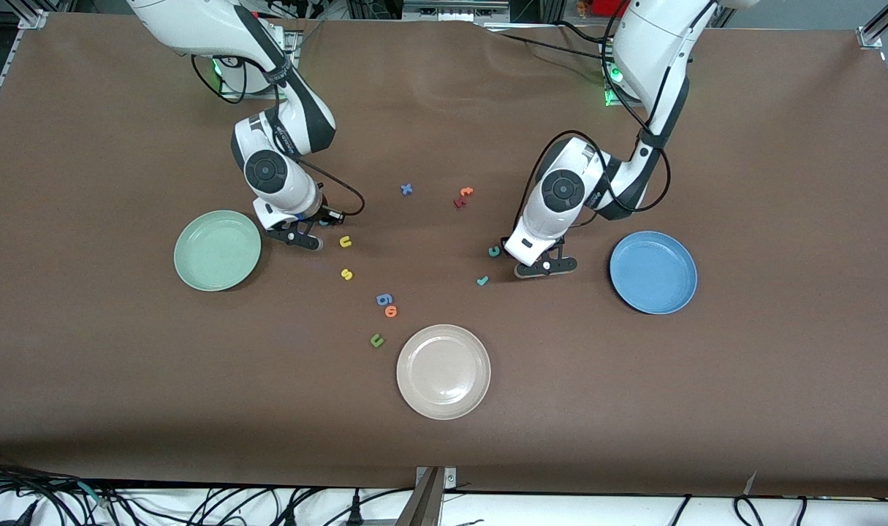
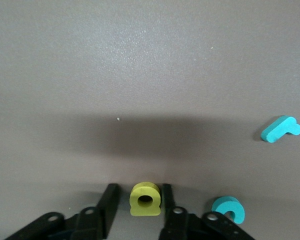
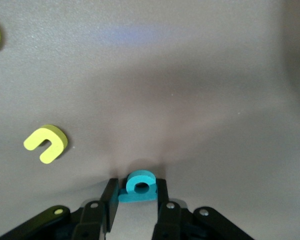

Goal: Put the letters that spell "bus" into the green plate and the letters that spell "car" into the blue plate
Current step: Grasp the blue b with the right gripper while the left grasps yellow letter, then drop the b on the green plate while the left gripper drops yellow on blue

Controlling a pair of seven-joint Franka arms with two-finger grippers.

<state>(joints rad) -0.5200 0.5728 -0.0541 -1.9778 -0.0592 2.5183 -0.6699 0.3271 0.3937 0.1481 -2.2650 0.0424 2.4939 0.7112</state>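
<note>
The front view shows the left gripper [image 1: 545, 267] down at the table between the teal "c" [image 1: 494, 250] and the blue plate [image 1: 653, 272], and the right gripper [image 1: 302, 239] down just beside the green plate [image 1: 218, 250]. In the left wrist view the left gripper [image 2: 138, 202] has its fingers [image 2: 110, 204] closed in on the yellow "a" [image 2: 145, 199], one on each flank; the letter lies flat with its hole facing up. The teal "c" [image 2: 228, 209] lies just beside it, and the teal "r" [image 2: 281, 129] lies flat farther off with its long stem slanted. In the right wrist view the right gripper [image 3: 136, 197] pinches the teal "b" [image 3: 139, 186] between both fingers [image 3: 110, 201], round end pointing away from the wrist, flat on the table. The yellow "u" [image 3: 46, 143] lies nearby, its open end turned away from the "b". The yellow "s" [image 1: 346, 274] sits nearer the front camera than the "u". Both plates hold nothing.
</note>
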